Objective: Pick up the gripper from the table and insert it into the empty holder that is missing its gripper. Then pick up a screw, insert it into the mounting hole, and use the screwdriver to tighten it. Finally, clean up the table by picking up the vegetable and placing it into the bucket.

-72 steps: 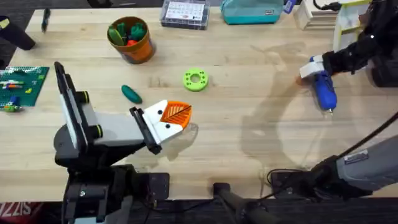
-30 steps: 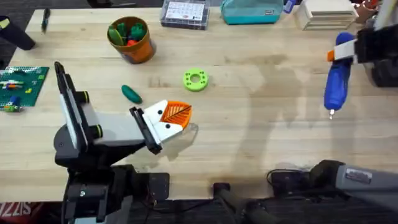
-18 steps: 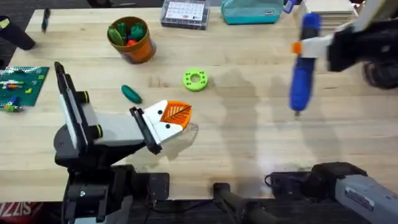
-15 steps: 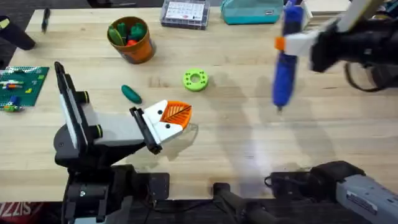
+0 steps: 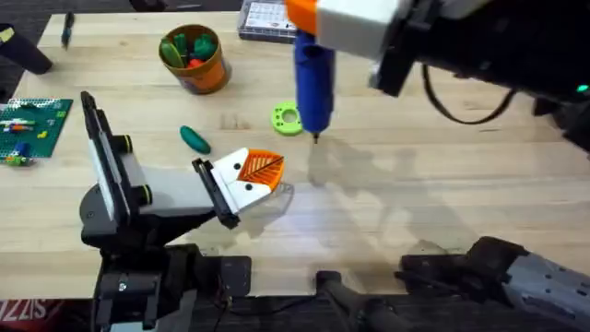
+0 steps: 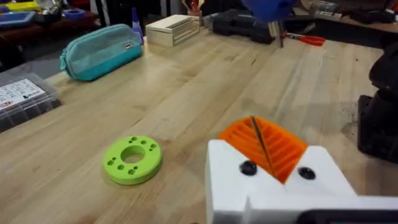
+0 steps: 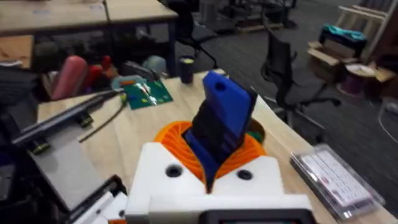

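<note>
Overhead, you see the table (image 5: 442, 194), a big light wooden top, under both arms. Your right arm reaches across the middle, big and blurry near the camera. Your right gripper (image 5: 313, 23) has its orange pads pinched tight on the screwdriver (image 5: 312, 78). The blue screwdriver hangs straight down from it, with its thin tip high above the table. In the right wrist view you see the screwdriver (image 7: 221, 127) standing up between the two orange pads (image 7: 177, 140), squeezed from both sides.

Your left gripper (image 5: 258, 173) lies low over the table, nearer the arm bases than the screwdriver tip. Its two orange pads are pressed flat against each other with nothing between them. In the left wrist view you see the same pads (image 6: 264, 144) closed together in their white holder blocks (image 6: 273, 186), each with a dark screw spot. The green disc (image 6: 132, 159) lies on the wood ahead of this gripper and off to one side.

The bucket (image 5: 193, 58) stands far out past the left gripper, with green and red toy bits inside. The vegetable (image 5: 194, 138) lies flat on the wood between the bucket and the left gripper, touching neither.
</note>
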Available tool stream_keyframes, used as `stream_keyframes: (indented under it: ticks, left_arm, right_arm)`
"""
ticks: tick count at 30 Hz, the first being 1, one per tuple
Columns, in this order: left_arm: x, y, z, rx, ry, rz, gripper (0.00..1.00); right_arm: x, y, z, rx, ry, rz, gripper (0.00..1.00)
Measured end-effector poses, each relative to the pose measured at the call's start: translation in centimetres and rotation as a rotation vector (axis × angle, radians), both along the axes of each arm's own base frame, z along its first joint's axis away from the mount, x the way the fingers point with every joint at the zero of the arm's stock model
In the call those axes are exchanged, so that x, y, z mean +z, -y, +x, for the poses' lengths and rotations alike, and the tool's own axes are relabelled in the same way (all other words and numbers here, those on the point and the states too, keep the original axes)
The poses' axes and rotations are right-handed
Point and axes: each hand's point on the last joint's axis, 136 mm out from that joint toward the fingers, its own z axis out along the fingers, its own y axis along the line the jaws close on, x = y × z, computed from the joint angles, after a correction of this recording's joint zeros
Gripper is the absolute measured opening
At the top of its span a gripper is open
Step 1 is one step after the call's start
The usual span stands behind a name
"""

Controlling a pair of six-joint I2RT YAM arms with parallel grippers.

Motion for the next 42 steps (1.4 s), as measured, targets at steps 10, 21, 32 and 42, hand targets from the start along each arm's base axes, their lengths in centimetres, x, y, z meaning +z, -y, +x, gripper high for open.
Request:
stream_keyframes:
  ticks: [10,21,32,42]
  left_arm:
    - [0.0,0.0,0.0,0.0,0.0,0.0,0.012]
    - [0.0,0.0,0.0,0.0,0.0,0.0,0.012]
    - [0.0,0.0,0.0,0.0,0.0,0.0,0.012]
    - [0.0,0.0,0.0,0.0,0.0,0.0,0.012]
  right_arm:
    - [0.0,-5.4,-2.5,0.158,0.029,0.047,0.009]
    - [0.3,-9.0,-5.4,0.325,0.097,0.125,0.009]
    - [-1.4,-6.3,-7.0,0.337,0.253,0.315,0.009]
    - [-1.5,-6.1,-7.5,0.348,0.301,0.316,0.009]
